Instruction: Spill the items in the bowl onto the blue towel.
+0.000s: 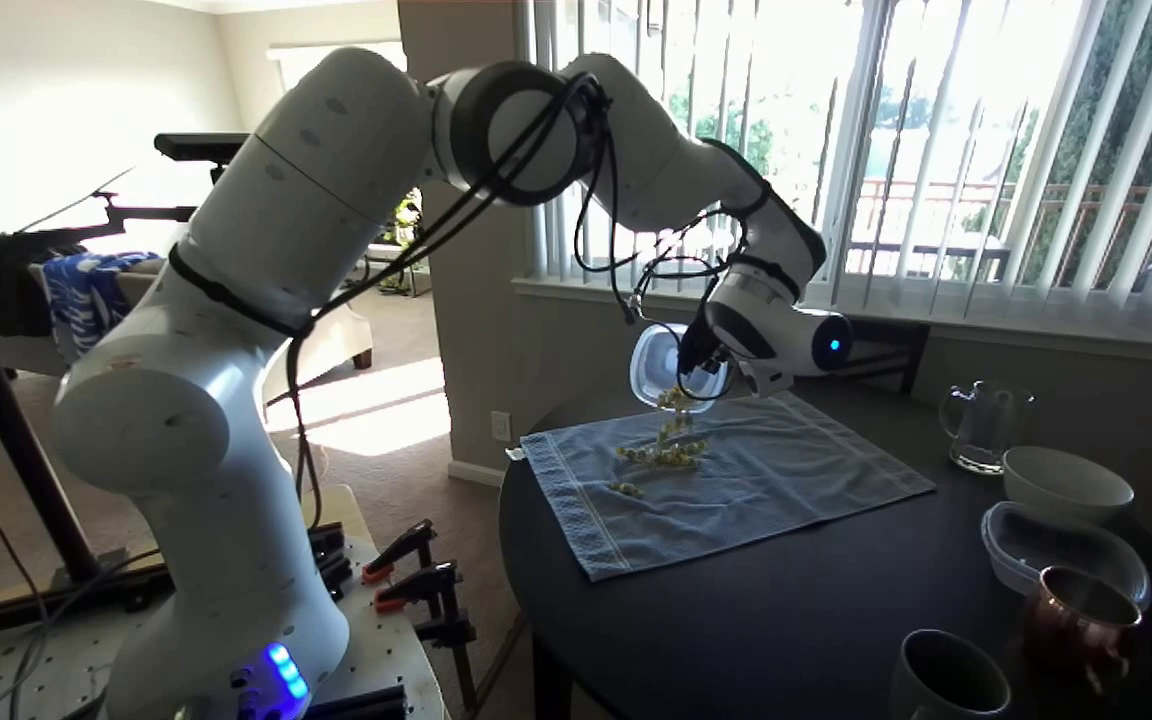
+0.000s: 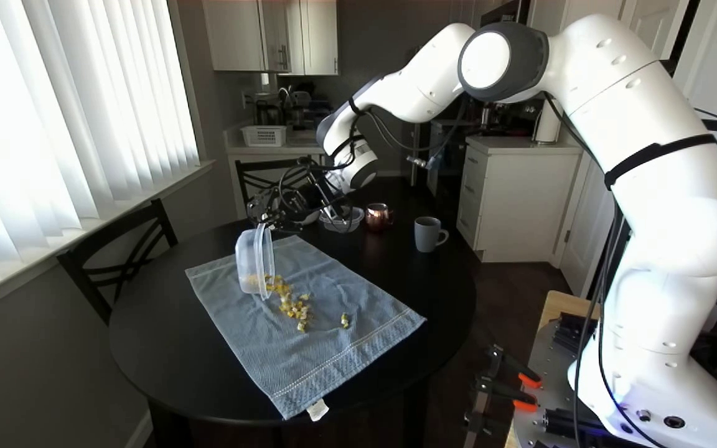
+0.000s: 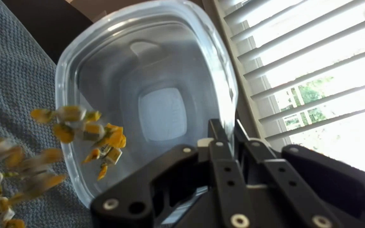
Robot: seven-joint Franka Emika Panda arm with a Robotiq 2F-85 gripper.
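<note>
The translucent white bowl (image 1: 652, 362) is tipped on its side above the blue towel (image 1: 796, 475), its mouth facing sideways and down. It also shows in an exterior view (image 2: 253, 261) and in the wrist view (image 3: 163, 114). My gripper (image 3: 228, 129) is shut on the bowl's rim, one finger inside and one outside. The yellowish items (image 3: 114, 136) pour over the bowl's lower rim, some blurred in mid-fall. Some items (image 2: 296, 309) lie in a small heap on the towel, with a few bits apart from it. The towel lies spread on the dark round table.
A glass mug (image 1: 988, 430), a white bowl (image 1: 1066, 482), a clear container (image 1: 1061, 550), a copper mug (image 1: 1081, 620) and a grey mug (image 2: 427, 234) stand on the table beyond the towel. A window with blinds (image 1: 886, 150) and a dark chair (image 2: 122, 249) are beside the table.
</note>
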